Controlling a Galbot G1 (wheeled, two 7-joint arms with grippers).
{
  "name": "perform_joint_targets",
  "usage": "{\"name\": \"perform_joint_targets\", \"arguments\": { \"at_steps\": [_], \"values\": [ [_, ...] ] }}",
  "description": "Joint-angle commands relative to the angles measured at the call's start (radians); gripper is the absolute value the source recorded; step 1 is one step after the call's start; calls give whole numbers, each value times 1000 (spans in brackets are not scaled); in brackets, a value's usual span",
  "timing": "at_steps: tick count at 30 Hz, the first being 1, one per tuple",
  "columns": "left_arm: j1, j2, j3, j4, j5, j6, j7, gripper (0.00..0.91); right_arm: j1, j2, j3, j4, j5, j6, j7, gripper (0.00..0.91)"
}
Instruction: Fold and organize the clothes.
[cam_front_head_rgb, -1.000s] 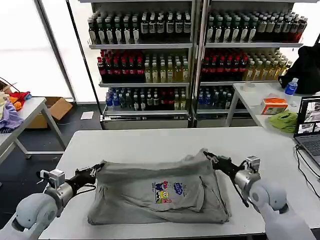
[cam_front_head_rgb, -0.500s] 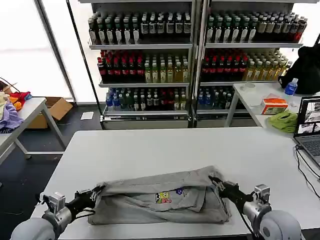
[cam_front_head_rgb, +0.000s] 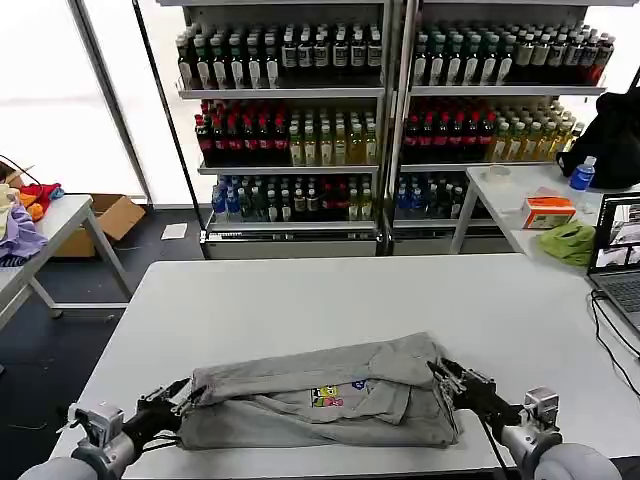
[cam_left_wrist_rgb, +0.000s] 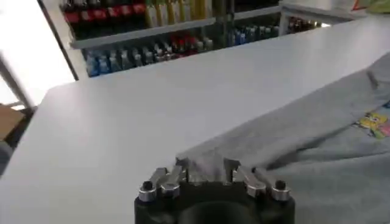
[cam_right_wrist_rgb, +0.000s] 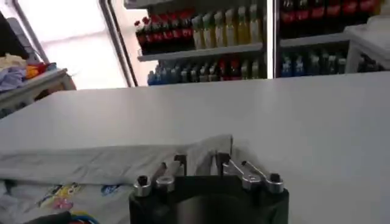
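One of the clothes, a light grey shirt (cam_front_head_rgb: 320, 395) with a small multicoloured print, lies folded into a low band near the table's front edge. My left gripper (cam_front_head_rgb: 183, 397) is at its left end. In the left wrist view that gripper (cam_left_wrist_rgb: 206, 168) has its fingers apart, with the shirt's edge (cam_left_wrist_rgb: 256, 143) lying between them. My right gripper (cam_front_head_rgb: 446, 373) is at the shirt's right end. It (cam_right_wrist_rgb: 201, 159) too is open, and a raised corner of grey cloth (cam_right_wrist_rgb: 210, 146) sits in the gap.
The white table (cam_front_head_rgb: 300, 290) stretches bare behind the shirt. A laptop (cam_front_head_rgb: 620, 250) and cables lie at its right edge. Side tables with cloth stand at left and right, with drink shelves (cam_front_head_rgb: 380, 110) behind.
Both grippers drew the shirt's far edge forward and down, folding it over the print. Since half a second ago the shirt has stayed put while both grippers backed slightly toward me.
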Motion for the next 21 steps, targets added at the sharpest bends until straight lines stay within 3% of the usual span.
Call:
{"name": "perform_joint_targets", "arguments": {
  "at_steps": [1, 2, 5, 12, 21],
  "values": [
    [91, -109, -83, -82, 16, -115, -153, 907, -78, 14, 79, -8, -140, 426, -21, 907],
    [90, -134, -60, -76, 17, -144, -175, 907, -88, 17, 82, -17, -129, 500, -26, 907],
    [87, -208, 11, -63, 37, -189, -224, 907, -101, 26, 85, -34, -123, 555, -34, 907],
    [70, -347, 174, -58, 97, -231, -282, 907, -100, 54, 66, -72, -153, 555, -15, 907],
    [7, -400, 229, 23, 152, -240, -298, 887, -104, 54, 58, -78, -144, 553, -14, 907]
  ]
}}
